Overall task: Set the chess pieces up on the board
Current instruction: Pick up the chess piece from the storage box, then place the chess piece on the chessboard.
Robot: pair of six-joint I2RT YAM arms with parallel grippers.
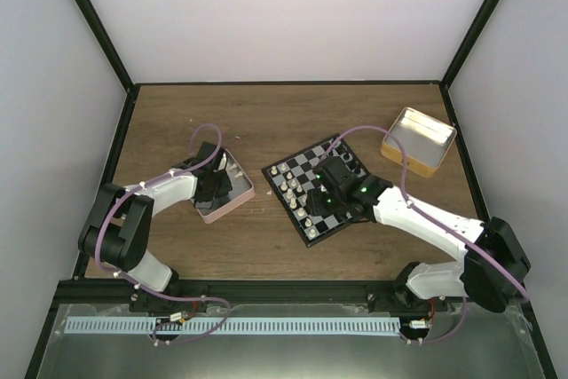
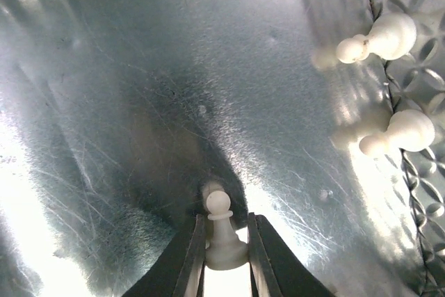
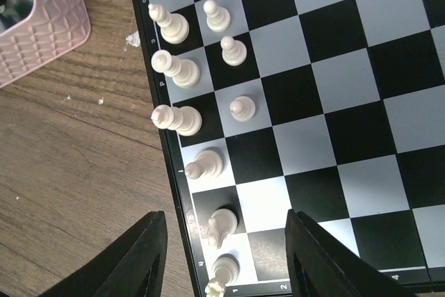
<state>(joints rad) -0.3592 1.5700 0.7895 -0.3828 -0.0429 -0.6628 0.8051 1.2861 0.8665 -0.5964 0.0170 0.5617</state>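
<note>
The chessboard (image 1: 306,175) lies tilted at mid-table, with cream-white pieces along its left edge; the right wrist view (image 3: 327,81) shows them in two files. My left gripper (image 2: 226,255) is inside the pink-sided tin (image 1: 238,185), shut on a cream-white pawn (image 2: 222,231) lying on the tin's shiny floor. Two more white pawns (image 2: 379,38) (image 2: 400,133) lie on their sides at the tin's right wall. My right gripper (image 3: 226,255) hovers open and empty over the board's corner, above a white knight (image 3: 221,224) and rook (image 3: 224,273).
A yellow metal tin (image 1: 419,141) stands open at the back right of the table. The pink tin's textured wall (image 3: 42,26) sits just left of the board. Dark frame posts and white walls enclose the table.
</note>
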